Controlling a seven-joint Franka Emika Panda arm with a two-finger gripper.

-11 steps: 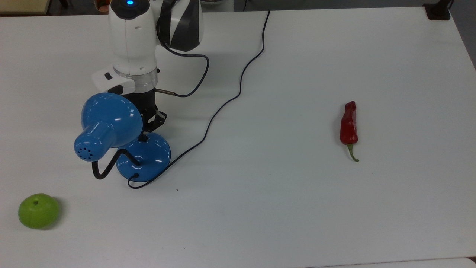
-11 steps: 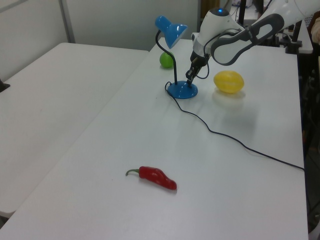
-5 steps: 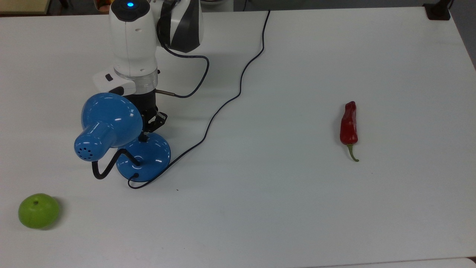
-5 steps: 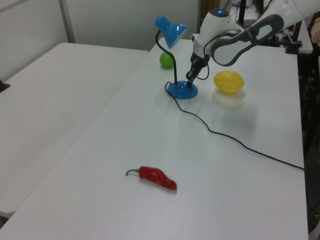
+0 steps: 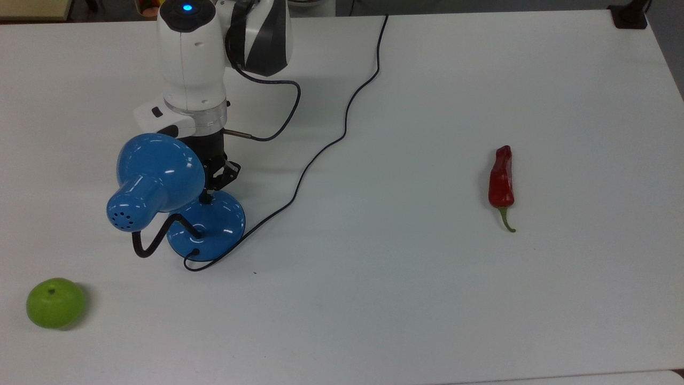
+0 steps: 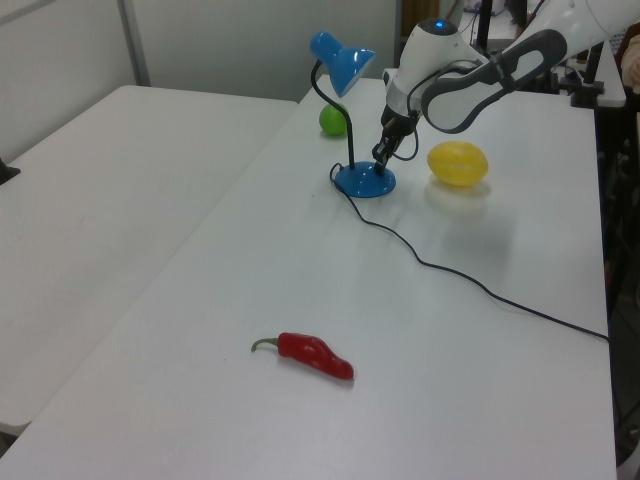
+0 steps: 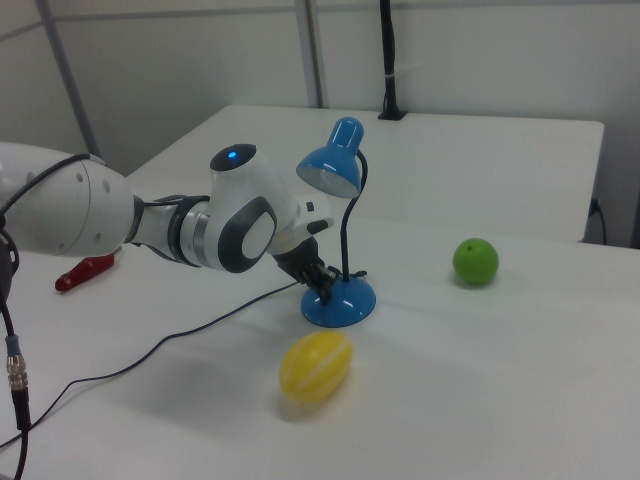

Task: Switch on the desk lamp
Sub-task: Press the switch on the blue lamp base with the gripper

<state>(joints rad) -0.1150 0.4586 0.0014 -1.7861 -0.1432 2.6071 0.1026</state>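
Desk lamp [image 5: 160, 192] first: a glossy blue lamp with a bell-shaped shade, a black bendy neck and a round domed blue base, standing on a white table [image 5: 427, 294] toward the top view's left. Going left to right across the top view, a round green fruit [image 5: 55, 302] lies near the table's lower left corner, well apart from the lamp. Next comes the lamp's shade [image 5: 152, 179], tilted and hanging over the left side of its base [image 5: 211, 227]. My gripper [image 5: 206, 199] reaches down from my white arm [image 5: 192, 64] and its tip touches the top of the domed base, just beside the shade's rim. My two black fingers look drawn close together into a narrow point, holding nothing.

From the base, the lamp's thin black cord [image 5: 342, 133] snakes away across the table toward the far edge. Further to the top view's right, a long red chilli pepper [image 5: 501, 182] with a green stem lies alone, well apart from everything else.

In the right view, an oval yellow fruit [image 7: 315, 366] lies near the lamp's base, and the shade's opening [image 7: 330, 178] looks unlit.
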